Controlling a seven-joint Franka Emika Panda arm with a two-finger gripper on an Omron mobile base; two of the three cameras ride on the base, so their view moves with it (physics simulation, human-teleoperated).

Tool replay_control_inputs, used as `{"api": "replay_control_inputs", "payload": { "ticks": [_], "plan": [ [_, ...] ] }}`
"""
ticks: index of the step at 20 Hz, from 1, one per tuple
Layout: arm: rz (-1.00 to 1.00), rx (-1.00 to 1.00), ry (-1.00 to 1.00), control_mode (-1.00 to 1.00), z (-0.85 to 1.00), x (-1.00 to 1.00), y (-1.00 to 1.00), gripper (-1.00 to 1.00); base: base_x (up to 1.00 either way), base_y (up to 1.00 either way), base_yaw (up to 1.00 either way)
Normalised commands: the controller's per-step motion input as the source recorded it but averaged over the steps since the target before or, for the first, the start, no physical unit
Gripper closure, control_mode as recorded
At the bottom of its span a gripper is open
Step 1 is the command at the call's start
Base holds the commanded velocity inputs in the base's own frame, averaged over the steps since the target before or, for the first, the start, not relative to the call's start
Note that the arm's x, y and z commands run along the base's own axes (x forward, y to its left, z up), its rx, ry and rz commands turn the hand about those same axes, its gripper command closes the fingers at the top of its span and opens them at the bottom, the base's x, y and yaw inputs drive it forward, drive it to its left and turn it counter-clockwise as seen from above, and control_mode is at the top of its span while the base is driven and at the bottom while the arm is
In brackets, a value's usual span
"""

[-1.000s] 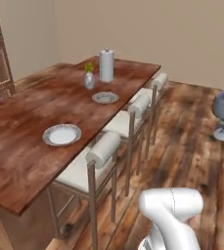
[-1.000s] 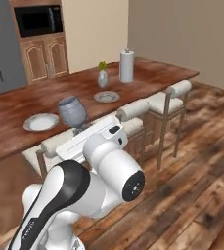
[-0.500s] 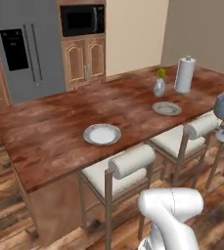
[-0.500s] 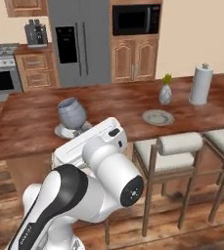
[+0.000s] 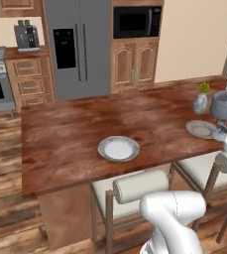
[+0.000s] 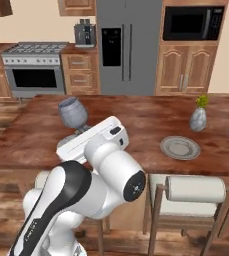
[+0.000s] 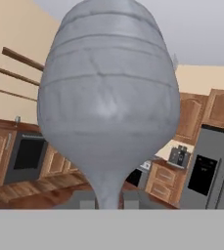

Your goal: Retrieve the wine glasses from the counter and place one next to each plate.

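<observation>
In a wood-toned kitchen, the gripper (image 7: 108, 204) clamps a wine glass (image 6: 72, 112) by its stem, upright above the island (image 5: 70, 144), seemingly bound for a plate (image 5: 118, 148).

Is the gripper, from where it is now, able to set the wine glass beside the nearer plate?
Probably yes: the gripper holds the wine glass over the island; bare wood surrounds the nearer plate, though stools line the edge.

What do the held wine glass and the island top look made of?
Wine glass: looks like translucent grey-blue glass with a smooth sheen, though it renders rather cloudy. Island top: reddish-brown wood, going by its visible grain, with a glossy finish judging by the pale reflections on it.
</observation>
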Motion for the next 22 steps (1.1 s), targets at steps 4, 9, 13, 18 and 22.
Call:
{"api": "replay_control_inputs", "payload": {
  "ticks": [4, 9, 13, 18, 22],
  "plan": [
    [0.0, 0.0, 0.0, 1.0, 0.0, 0.0, 0.0, 1.0, 0.41, -0.61, 0.0],
    [0.0, 0.0, 0.0, 1.0, 0.0, 0.0, 0.0, 1.0, 0.69, 0.12, 0.01],
    [0.0, 0.0, 0.0, 1.0, 0.0, 0.0, 0.0, 1.0, 0.81, 0.0, 0.19],
    [0.0, 0.0, 0.0, 1.0, 0.0, 0.0, 0.0, 1.0, 0.46, -0.05, 0.23],
    [0.0, 0.0, 0.0, 1.0, 0.0, 0.0, 0.0, 1.0, 0.14, -0.28, 0.35]
  ]
}}
